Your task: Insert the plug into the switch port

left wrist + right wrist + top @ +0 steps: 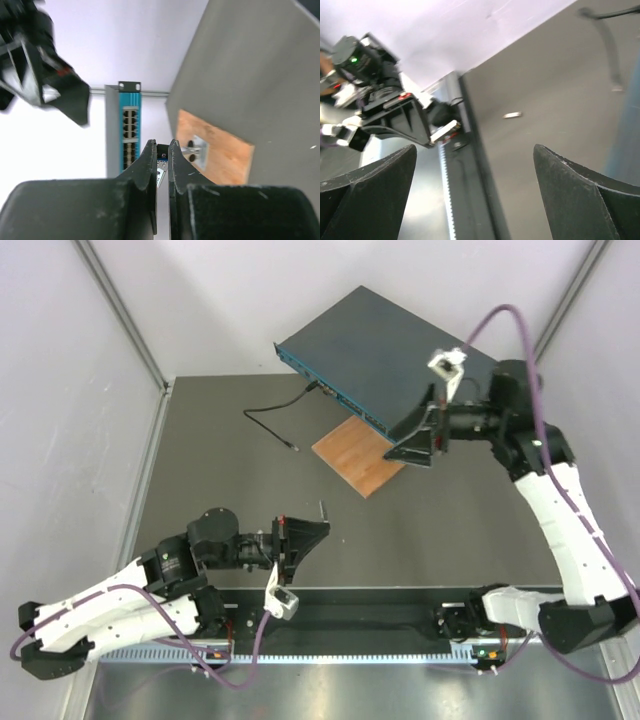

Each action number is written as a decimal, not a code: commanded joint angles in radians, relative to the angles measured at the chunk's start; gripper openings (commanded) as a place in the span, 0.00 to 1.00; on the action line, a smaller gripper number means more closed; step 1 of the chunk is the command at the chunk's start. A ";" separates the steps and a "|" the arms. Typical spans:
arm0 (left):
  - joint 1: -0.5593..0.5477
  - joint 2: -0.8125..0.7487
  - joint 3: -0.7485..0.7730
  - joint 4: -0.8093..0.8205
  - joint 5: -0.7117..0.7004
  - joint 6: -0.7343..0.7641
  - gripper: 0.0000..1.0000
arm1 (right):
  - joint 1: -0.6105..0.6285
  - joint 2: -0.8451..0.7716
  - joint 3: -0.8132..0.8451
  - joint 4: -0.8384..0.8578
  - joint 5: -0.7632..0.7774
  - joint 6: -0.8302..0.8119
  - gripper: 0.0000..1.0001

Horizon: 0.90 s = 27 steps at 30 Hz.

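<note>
Now: switch at the far side, right gripper beside it

Switch (370,350) sits far-centre, teal port face toward the arms, one corner over the wooden board (352,460). Right gripper (474,150) is spread wide at that corner. Left gripper (161,146) is pinched nearly together, raised by the near edge. Grey table (220,490) stretches between them, with pale walls (80,390) close on both sides. Black cable (268,421) lies left of the board.

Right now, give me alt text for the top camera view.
The left hand pinches a small plug near the front edge, while the open right hand hovers by the switch and wooden board at the back.
</note>
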 commanded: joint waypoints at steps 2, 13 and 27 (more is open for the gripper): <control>-0.003 -0.024 -0.027 0.096 0.024 0.131 0.00 | 0.162 0.073 0.009 0.111 -0.006 0.070 0.97; -0.003 0.001 -0.033 0.076 0.023 0.226 0.00 | 0.460 0.229 0.003 0.062 0.037 0.029 0.99; -0.003 -0.010 -0.071 0.125 -0.012 0.256 0.00 | 0.508 0.298 -0.074 0.163 -0.032 0.136 0.79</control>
